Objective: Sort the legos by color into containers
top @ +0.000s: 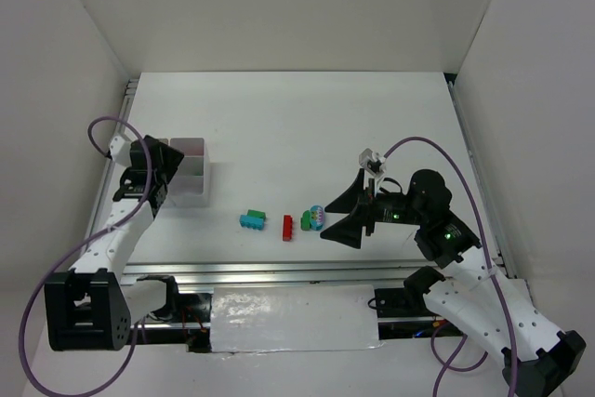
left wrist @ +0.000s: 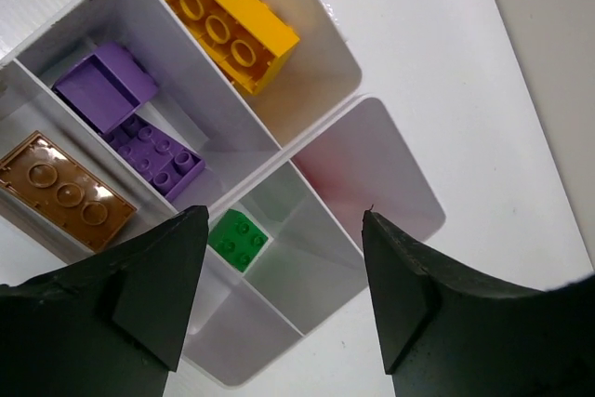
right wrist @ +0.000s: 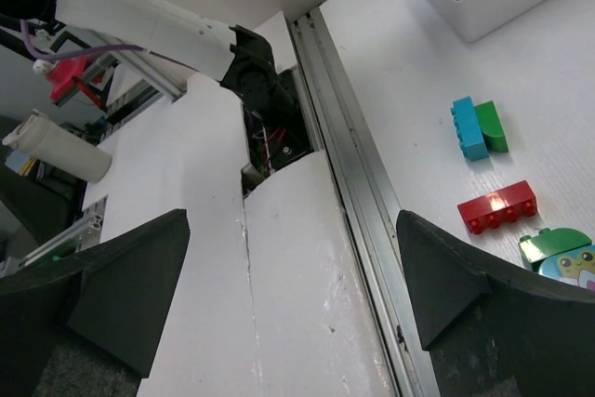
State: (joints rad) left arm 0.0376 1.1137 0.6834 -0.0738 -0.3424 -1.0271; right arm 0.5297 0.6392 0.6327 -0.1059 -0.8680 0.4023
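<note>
Now containers (left wrist: 372, 174) w/ yellow, 2 purple, orange, green legos (left wrist: 230, 30).

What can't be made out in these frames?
- Left wrist: left gripper blocks the tray's near compartments; contents unknown.
- One compartment shows a reddish tint: brick or reflection, cannot tell.
- Top: left arm overlaps the tray; its contents too small.
- Right wrist: printed brick cut by the frame edge and right gripper.

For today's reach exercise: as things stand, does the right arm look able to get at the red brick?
Probably yes: the right gripper is open close by; only the green piece and the printed brick lie between it and the red brick.
</note>
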